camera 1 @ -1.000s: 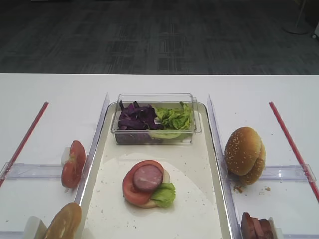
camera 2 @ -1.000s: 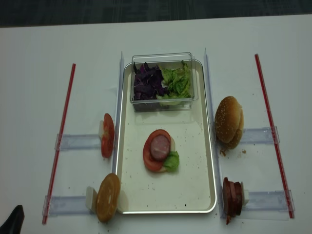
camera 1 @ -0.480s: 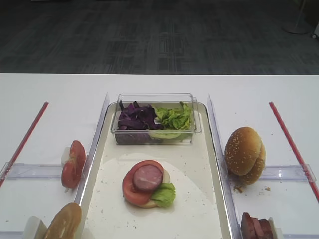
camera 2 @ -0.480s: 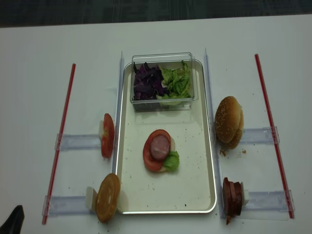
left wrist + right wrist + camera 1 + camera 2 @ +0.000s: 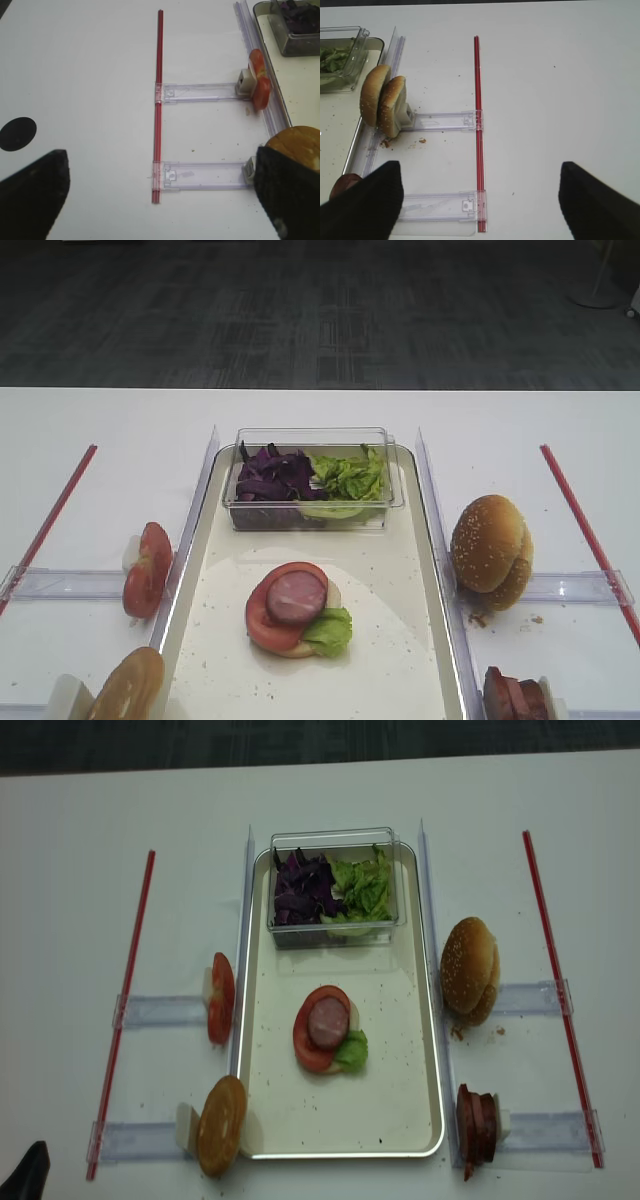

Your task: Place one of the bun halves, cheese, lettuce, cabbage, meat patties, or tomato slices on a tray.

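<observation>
Tray (image 5: 425, 1050): one is lying mid-table.
Clear plastic box (image 5: 335, 838): one is sitting at the tray's far end.
Cabbage (image 5: 303, 888): one heap is filling the box's left half.
Lettuce (image 5: 364, 887): one heap is filling the box's right half; one more leaf is lying on the stack.
Sesame bun halves (image 5: 470, 970): two are standing right of the tray.
Plain bun half (image 5: 221, 1124): one is standing at lower left.
Tomato slices (image 5: 220, 997): roughly two are standing on the left; one is lying on the stack.
Meat patties (image 5: 477, 1127): around three are standing at lower right; one is lying on the stack.
Red strips (image 5: 124, 1007): two.
</observation>
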`<state>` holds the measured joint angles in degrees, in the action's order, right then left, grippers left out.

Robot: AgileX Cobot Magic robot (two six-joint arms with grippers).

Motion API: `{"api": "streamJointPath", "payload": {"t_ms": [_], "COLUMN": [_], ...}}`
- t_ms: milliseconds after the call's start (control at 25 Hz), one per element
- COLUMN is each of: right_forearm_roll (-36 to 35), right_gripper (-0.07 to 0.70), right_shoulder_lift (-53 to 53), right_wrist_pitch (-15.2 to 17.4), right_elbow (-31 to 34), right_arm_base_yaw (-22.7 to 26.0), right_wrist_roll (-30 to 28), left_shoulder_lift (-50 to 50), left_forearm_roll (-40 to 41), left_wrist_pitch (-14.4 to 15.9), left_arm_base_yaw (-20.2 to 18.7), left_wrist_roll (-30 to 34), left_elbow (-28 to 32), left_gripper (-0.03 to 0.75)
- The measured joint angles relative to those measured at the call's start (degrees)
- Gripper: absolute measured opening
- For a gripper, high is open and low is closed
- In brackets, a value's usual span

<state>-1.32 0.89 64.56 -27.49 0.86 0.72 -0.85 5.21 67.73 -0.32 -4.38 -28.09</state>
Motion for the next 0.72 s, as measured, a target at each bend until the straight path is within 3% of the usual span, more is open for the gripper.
{"api": "streamJointPath", "payload": {"t_ms": [720], "right_forearm_roll": [-0.10], "right_gripper": [0.646], "right_shoulder_lift": [0.00], "right_wrist_pitch": [0.00], "right_elbow": [0.00], "right_arm_base_yaw": [0.00], "right_wrist_roll": [0.08], "left_shoulder_lift": [0.00], "left_forearm_roll": [0.00], "left_wrist_pitch": [0.00], "left_arm_base_yaw": [0.00], "left_wrist_roll": [0.00], "left_elbow": [0.00], "left_gripper": [0.689]}}
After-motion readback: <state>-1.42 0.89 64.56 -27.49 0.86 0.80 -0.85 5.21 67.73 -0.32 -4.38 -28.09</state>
